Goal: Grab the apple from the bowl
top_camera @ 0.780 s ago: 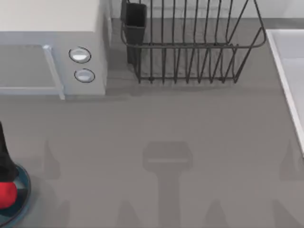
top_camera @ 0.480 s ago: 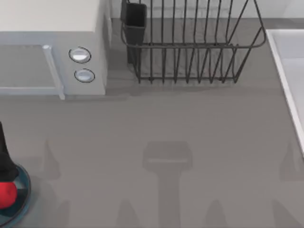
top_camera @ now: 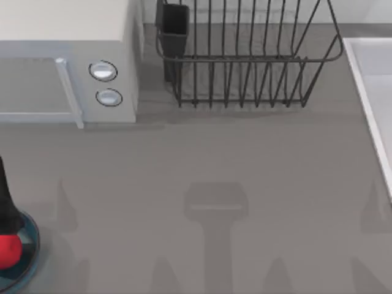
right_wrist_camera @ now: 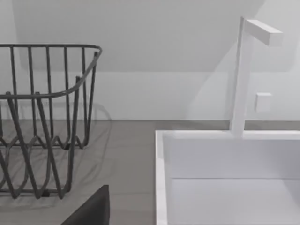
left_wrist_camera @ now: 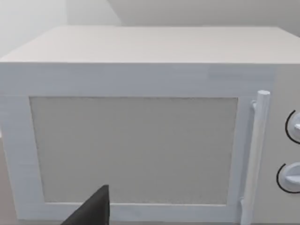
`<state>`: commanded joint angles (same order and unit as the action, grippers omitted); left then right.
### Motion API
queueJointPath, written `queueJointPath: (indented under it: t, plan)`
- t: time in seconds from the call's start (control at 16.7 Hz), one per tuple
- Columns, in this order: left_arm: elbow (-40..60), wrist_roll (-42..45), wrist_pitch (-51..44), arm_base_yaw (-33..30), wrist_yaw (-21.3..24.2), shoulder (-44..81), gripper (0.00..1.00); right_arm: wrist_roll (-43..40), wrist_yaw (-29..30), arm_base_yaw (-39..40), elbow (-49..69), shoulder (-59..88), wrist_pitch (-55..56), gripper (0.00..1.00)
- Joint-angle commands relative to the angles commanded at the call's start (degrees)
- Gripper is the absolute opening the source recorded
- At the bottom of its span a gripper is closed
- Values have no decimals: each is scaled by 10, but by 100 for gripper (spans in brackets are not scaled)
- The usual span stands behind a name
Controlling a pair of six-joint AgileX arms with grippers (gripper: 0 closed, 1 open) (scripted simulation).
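At eight o'clock on the tabletop [top_camera: 202,165], at the top view's left edge, you see the apple [top_camera: 8,252] resting in the bowl [top_camera: 30,240]. Left claw [top_camera: 5,211], dark, sits directly over the apple; finger state cannot be told. Microwave [top_camera: 67,67] at ten o'clock, wire rack [top_camera: 245,55] at twelve.
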<state>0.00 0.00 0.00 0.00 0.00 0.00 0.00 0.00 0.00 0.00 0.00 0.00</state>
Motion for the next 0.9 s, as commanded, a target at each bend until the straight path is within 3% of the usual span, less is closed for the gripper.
queueJointPath:
  t: [0.66,0.9]
  plan:
    - [1,0,-1,0,0,1,100,0,0,0,0,0,0,100]
    - [52,0,-62,-1,0,63,100,0,0,0,0,0,0,100]
